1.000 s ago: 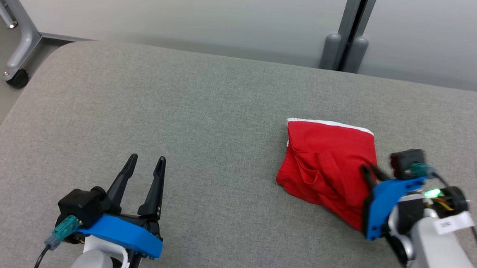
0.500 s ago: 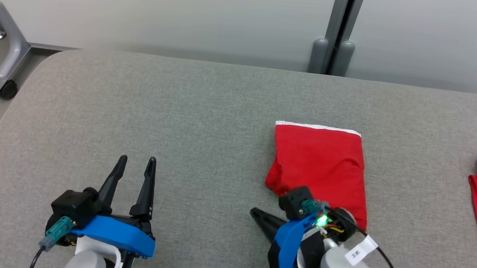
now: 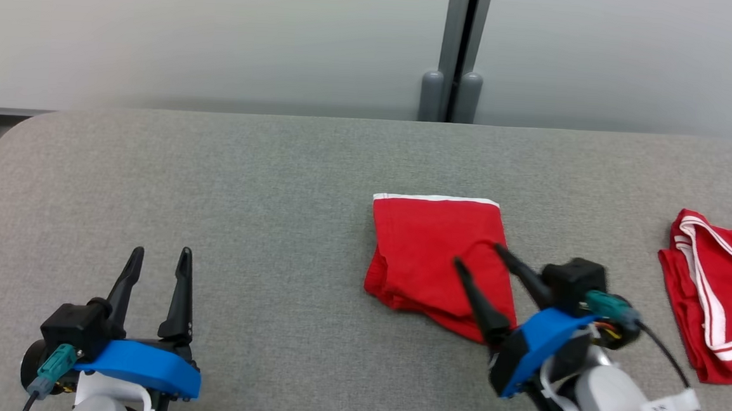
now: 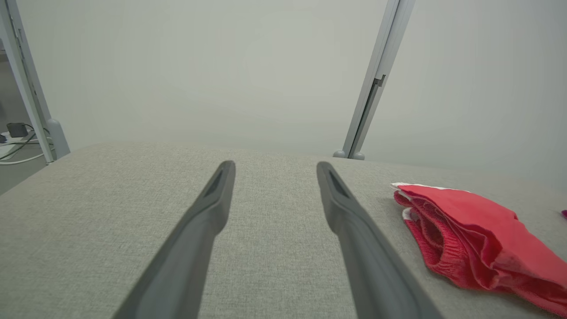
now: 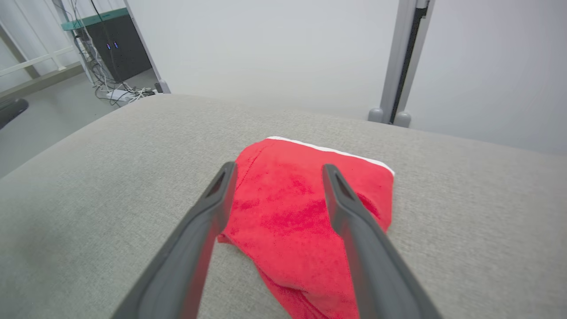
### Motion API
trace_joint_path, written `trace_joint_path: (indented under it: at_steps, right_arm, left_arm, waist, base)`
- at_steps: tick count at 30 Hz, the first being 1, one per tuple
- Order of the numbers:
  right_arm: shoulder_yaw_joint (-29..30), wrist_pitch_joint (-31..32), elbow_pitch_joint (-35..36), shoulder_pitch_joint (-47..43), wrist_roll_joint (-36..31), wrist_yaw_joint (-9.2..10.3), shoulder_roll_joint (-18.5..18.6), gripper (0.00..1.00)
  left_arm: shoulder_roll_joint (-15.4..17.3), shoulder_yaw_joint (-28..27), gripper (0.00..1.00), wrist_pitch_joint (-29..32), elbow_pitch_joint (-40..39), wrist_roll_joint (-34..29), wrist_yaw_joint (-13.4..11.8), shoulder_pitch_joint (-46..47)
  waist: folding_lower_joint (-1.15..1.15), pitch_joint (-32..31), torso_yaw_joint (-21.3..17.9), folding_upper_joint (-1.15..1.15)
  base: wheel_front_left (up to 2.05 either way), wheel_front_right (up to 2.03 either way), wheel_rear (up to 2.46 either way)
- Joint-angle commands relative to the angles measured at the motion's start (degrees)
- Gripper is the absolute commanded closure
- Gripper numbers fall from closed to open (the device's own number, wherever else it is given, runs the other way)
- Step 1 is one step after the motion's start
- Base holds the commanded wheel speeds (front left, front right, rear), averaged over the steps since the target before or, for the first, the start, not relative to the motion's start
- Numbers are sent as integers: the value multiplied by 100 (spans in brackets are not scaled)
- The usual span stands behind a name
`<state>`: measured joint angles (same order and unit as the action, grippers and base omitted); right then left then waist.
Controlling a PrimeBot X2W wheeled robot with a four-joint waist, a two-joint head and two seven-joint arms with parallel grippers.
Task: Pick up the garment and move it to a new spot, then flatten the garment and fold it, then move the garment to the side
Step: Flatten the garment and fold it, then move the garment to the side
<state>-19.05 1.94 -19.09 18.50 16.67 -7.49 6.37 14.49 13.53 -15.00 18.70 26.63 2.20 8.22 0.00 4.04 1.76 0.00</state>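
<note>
1. Red garment (image 3: 433,254): folded into a rough rectangle and lying flat on the grey table (image 3: 247,179), a bit to the 3 o'clock side of centre. White band along its 12 o'clock edge. Its 5–6 o'clock edge is lumpy, w/ layers bunched and not squared.
2. Right gripper (image 3: 478,255): comes in from 5 o'clock w/ jaws spread wide, both fingers over the garment's 4 o'clock part. Nothing is pinched between them. The tips are clear of the cloth.
3. Stage, my read: fold looks done; what's left is shifting it to the side.
4. Risk A: the pinch takes only the top layer, so the lower layers hang or stay behind and the fold opens.
5. Risk B: a one-sided grab at the bunched 5 o'clock corner would let the far end droop and unroll on the lift.
6. Risk C: dragging rather than lifting. The table cover looks grippy, so the cloth would prob. ruck up.
7. Second red garment (image 3: 713,296), white-striped, lies well apart at 3 o'clock. A move that way could end up overlapping it.
8. Left gripper (image 3: 161,253): at 8 o'clock and well apart, jaws wide and empty, too far off to steady anything.
</note>
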Motion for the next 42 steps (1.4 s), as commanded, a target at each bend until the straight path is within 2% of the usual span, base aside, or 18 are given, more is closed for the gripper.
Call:
trace_joint_path:
  at_steps: [1, 11, 16, 21, 31, 42]
  right_arm:
    - [93, -12, 60, -131, -39, -2, 14, 0]
    - [2044, -239, 762, -1009, -897, -2, -97, 0]
    - [2491, -312, 738, -1266, -1041, -2, -178, 0]
    - [2499, -371, 674, -1375, -1028, -2, -217, 0]
    - [2026, -389, 537, -1417, -821, -2, -143, 0]
    - [1974, -330, 514, -1408, -749, -2, -86, 0]
  left_arm:
    - [30, -29, 0, -23, -21, -13, -21, -53]
    - [-34, -230, 0, -23, -5, 86, -160, -324]
    - [-6, -300, 0, -23, 68, 72, -193, -455]
    - [-18, -320, 0, -23, 83, 76, -227, -496]
    - [31, -273, 0, 47, -39, 93, -300, -529]
    - [46, -235, 0, 64, -96, 120, -320, -555]
  waist:
    - [0, -40, -49, 0]
    - [0, -195, -308, 0]
    - [0, -327, -399, 0]
    - [0, -409, -444, 0]
    - [0, -439, -444, 0]
    - [0, -414, -392, 0]
  base:
    - [0, 0, 0]
    - [0, 0, 0]
    - [0, 0, 0]
    - [0, 0, 0]
    - [0, 0, 0]
    - [0, 0, 0]
